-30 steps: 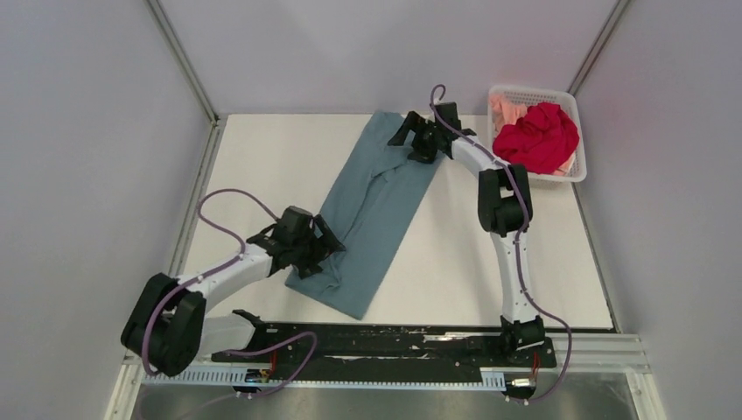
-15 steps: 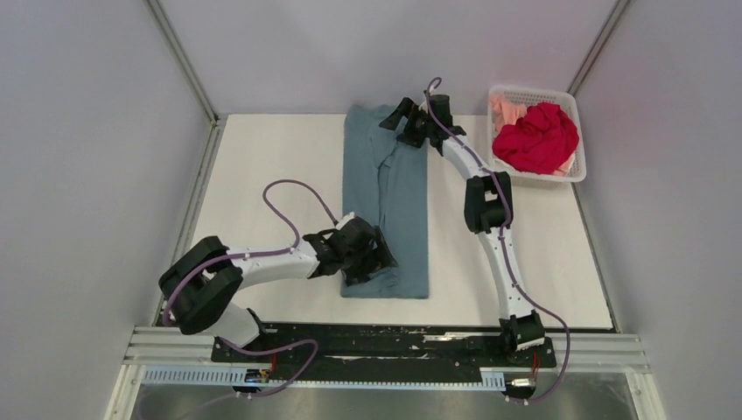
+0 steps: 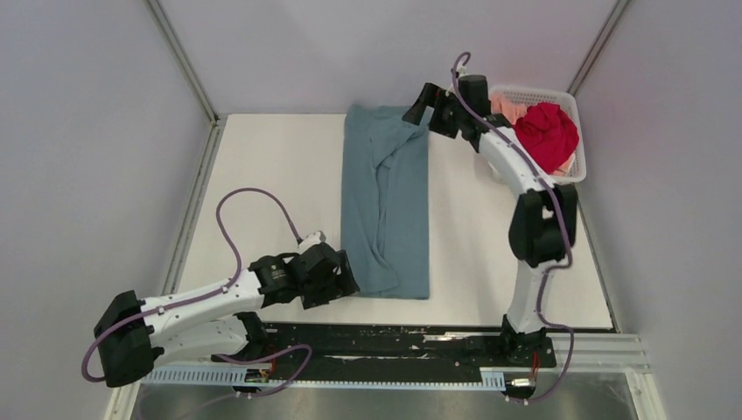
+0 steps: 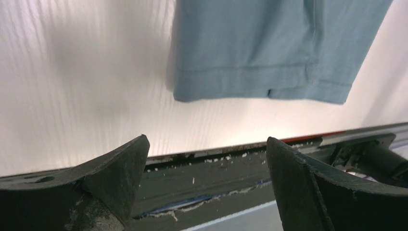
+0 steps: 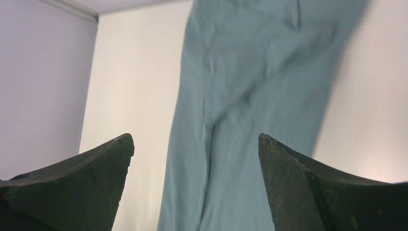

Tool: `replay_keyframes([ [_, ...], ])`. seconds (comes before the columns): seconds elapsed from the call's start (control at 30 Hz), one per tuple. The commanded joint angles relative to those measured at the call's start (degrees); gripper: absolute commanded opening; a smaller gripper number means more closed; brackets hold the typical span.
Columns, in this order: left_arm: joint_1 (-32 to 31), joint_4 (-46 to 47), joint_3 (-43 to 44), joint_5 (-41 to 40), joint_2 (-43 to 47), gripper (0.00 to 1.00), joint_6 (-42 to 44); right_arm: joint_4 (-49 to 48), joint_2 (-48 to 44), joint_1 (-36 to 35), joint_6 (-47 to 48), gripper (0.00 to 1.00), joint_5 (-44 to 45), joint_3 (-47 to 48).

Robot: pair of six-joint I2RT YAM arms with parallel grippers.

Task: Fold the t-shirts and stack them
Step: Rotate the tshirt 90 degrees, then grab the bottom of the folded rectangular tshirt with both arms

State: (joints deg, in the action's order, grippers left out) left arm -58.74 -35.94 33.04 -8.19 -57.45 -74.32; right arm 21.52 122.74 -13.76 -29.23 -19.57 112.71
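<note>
My left gripper [image 3: 343, 280], jaws apart, empty, at the teal shirt's [image 3: 385, 201] 7 o'clock corner; shirt runs 12 to 6; right gripper [image 3: 418, 103], also apart, at its 1.

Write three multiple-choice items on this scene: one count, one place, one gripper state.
1. How many t-shirts lie on the table? A one; B two; C three.
2. Where is the red t-shirt? A on the table; B in the white basket; C under the table.
3. The left gripper is: A shut on cloth; B shut, empty; C open, empty.

Answers: 1 A, only the teal t-shirt lies there. 2 B, it is heaped in the basket. 3 C, its wrist view shows the fingers apart with nothing between them.
</note>
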Motion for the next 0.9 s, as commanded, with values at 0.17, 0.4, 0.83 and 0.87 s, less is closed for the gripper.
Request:
replay_keyframes([
  [0.17,8.8,7.3,2.8,2.2,-10.7,1.00,11.7,1.3,-42.5,-10.6,-0.8,1.00,16.3,-53.2],
  [0.4,9.1,6.4,5.4,-0.9,-18.9,0.98,12.4,4.4,-53.1,-19.6,-4.8,1.00,17.9,-66.5],
  [0.83,9.0,3.6,8.6,-1.6,-27.8,0.69,14.6,7.1,-59.6,-29.1,-13.2,0.82,16.8,-81.2],
  [0.87,9.0,3.7,8.6,-1.5,-28.2,0.63,15.0,6.7,-59.8,-29.7,-13.4,0.81,16.7,-82.0],
])
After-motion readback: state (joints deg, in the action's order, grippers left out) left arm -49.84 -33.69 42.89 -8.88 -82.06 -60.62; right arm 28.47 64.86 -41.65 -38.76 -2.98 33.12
